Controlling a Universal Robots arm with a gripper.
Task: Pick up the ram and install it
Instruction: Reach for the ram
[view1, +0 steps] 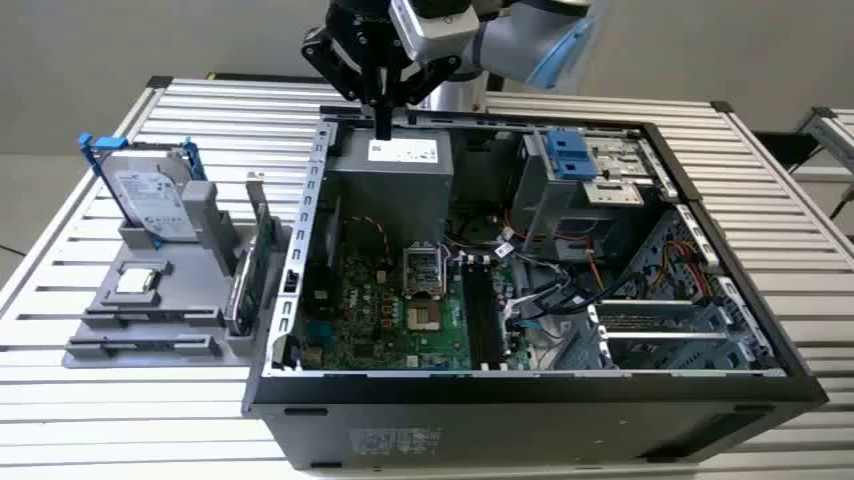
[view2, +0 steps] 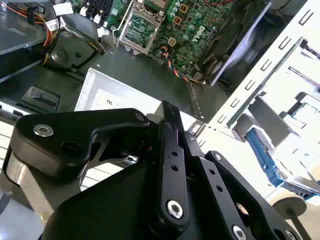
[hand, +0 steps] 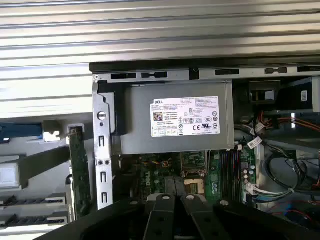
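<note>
The open computer case (view1: 534, 390) is laid on its side, and the gripper (view1: 384, 128) is held above its power supply (view1: 394, 180) with the claw drawn narrow and nothing seen gripped in it. The ram (view1: 242, 295) appears to be stood on edge in the grey holder (view1: 160, 300) just beside the case. It is judged light, stiff and fragile, best taken across its flat faces midway, contacts untouched.

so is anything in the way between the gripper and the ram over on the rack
Going straight across, yes. The gripper hangs over the power supply; the ram stands in the grey rack on the exterior view's left. The case wall and the green expansion card stand between them. Above those, nothing visible.
</note>
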